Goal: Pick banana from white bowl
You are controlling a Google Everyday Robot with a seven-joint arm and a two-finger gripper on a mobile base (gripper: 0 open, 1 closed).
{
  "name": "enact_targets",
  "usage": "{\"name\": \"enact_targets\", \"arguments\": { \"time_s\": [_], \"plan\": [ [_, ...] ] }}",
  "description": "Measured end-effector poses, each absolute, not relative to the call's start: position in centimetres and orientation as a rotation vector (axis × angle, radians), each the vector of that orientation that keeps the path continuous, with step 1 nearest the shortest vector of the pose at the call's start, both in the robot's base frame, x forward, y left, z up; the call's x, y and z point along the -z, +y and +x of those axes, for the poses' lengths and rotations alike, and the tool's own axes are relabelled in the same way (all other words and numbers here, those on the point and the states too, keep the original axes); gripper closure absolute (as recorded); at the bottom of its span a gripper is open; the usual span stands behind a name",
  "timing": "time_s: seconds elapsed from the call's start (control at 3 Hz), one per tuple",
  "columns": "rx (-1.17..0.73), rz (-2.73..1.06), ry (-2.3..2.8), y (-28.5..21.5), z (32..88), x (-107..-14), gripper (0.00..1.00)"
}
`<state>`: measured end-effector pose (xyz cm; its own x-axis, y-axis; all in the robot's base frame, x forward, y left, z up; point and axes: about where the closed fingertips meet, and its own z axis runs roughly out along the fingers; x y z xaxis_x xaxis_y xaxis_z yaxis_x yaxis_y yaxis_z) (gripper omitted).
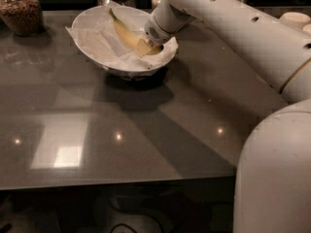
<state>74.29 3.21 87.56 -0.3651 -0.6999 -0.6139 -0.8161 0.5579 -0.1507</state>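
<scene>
At far left a glass jar of brown bits point(19, 8) stands on the glossy grey worktop point(146, 130), clear of my job. Next comes the wide shallow white bowl lined with crinkled paper point(124, 72), holding the slim yellow banana point(125, 30) diagonally, stem toward the back. My pincer point(148, 46) sits low at the fruit's near end, likely placed to grip there. I cannot tell whether it is clenched. Small cream bowls point(294, 18) sit far right.

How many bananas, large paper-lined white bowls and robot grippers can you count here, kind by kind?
banana: 1
white bowl: 1
gripper, down inside the white bowl at the banana's near end: 1
Total: 3
</scene>
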Motion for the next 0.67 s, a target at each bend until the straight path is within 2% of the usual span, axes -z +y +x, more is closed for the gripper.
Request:
{"name": "enact_targets", "arguments": {
  "time_s": [0.67],
  "plan": [
    [-0.337, -1.236, 1.973, 1.9, 68.3, -95.2, 1.0]
  ]
}}
